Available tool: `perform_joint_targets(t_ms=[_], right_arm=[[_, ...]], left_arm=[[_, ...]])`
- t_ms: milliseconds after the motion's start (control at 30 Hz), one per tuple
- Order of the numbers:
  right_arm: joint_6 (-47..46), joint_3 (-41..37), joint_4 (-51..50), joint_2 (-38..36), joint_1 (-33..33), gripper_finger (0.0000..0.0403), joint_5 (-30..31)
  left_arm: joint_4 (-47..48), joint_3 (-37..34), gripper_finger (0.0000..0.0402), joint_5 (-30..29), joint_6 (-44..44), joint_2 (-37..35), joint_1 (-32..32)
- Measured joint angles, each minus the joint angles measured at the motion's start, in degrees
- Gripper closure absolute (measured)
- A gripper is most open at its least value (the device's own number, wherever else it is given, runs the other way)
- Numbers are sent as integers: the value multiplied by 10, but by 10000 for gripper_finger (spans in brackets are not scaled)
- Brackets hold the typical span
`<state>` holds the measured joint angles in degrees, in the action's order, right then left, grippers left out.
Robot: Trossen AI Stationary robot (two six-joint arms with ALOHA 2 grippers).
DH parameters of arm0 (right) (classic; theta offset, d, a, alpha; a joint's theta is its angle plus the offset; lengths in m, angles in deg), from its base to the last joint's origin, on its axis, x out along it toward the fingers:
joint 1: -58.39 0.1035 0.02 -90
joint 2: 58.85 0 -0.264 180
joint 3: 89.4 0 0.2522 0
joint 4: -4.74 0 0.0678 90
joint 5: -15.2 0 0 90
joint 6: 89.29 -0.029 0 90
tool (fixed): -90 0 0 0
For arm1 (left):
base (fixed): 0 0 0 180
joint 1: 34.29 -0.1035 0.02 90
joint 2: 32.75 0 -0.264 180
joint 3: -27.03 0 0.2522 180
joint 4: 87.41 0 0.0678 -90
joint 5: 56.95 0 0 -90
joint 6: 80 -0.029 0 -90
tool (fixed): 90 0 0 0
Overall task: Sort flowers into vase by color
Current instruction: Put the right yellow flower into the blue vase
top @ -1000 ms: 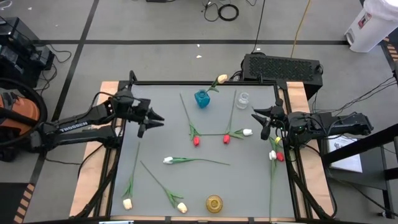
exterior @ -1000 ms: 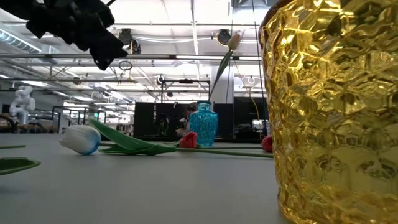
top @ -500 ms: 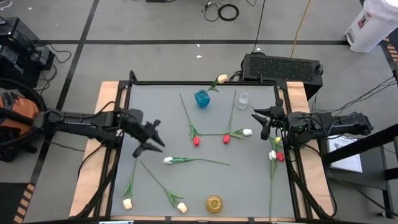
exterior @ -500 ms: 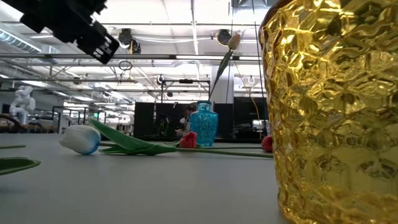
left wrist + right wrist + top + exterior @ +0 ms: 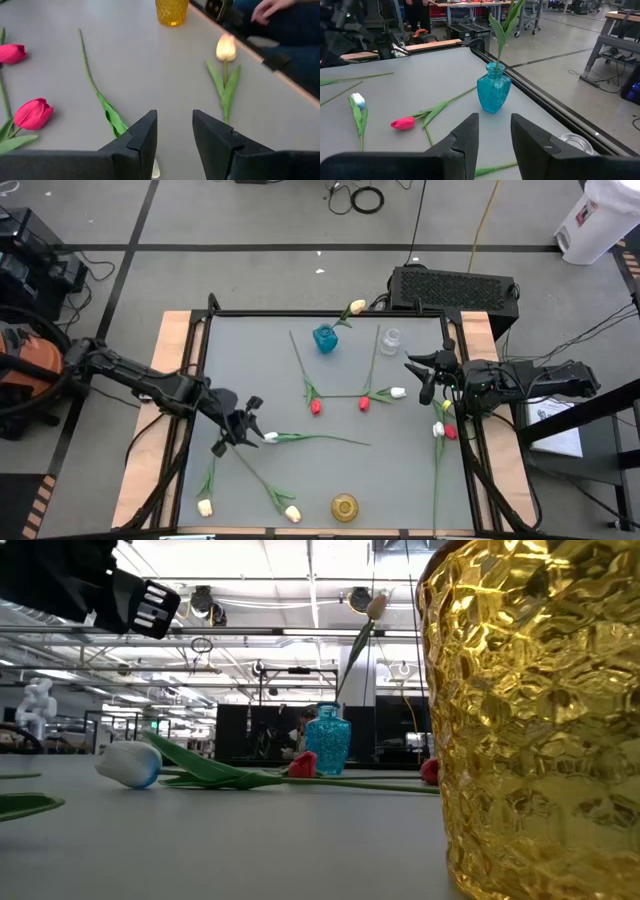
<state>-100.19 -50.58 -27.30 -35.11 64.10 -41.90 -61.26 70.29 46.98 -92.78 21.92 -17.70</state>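
Observation:
My left gripper point(image 5: 240, 427) is open and hovers above the table just left of a white tulip's bud point(image 5: 270, 437); the low view shows it point(image 5: 148, 608) well above that bud point(image 5: 130, 763). The tulip lies flat, its stem running right. A sliver of the bud point(image 5: 156, 169) shows under one finger in the left wrist view. My right gripper point(image 5: 425, 378) waits open at the table's right edge. Red tulips point(image 5: 316, 407) and another white one point(image 5: 398, 392) lie mid-table. Cream tulips point(image 5: 292, 513) lie near the front edge. A blue vase point(image 5: 325, 338) holds one cream tulip point(image 5: 355, 307).
A gold vase point(image 5: 344, 506) stands at the near edge and a clear vase point(image 5: 390, 340) at the far right. More tulips point(image 5: 444, 430) lie along the right edge. A person's hand point(image 5: 270, 7) shows beyond the table's near edge.
My left gripper has swept from the far-left part of the table toward the near edge, stopping beside the white tulip's bud, and has turned as the arm swung. It stayed open. No flower has moved.

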Motion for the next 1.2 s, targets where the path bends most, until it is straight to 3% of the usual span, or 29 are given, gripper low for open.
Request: perform_joint_targets(t_ms=[567, 733, 1200], right_arm=[[0, 0, 0, 0, 0, 298, 0], [0, 0, 0, 0, 0, 298, 0], [0, 0, 0, 0, 0, 298, 0]], left_arm=[[-33, 68, 272, -58, 2, 188, 177], [-34, 86, 272, -84, 3, 227, 191], [-102, 90, 272, -85, 35, 287, 191]])
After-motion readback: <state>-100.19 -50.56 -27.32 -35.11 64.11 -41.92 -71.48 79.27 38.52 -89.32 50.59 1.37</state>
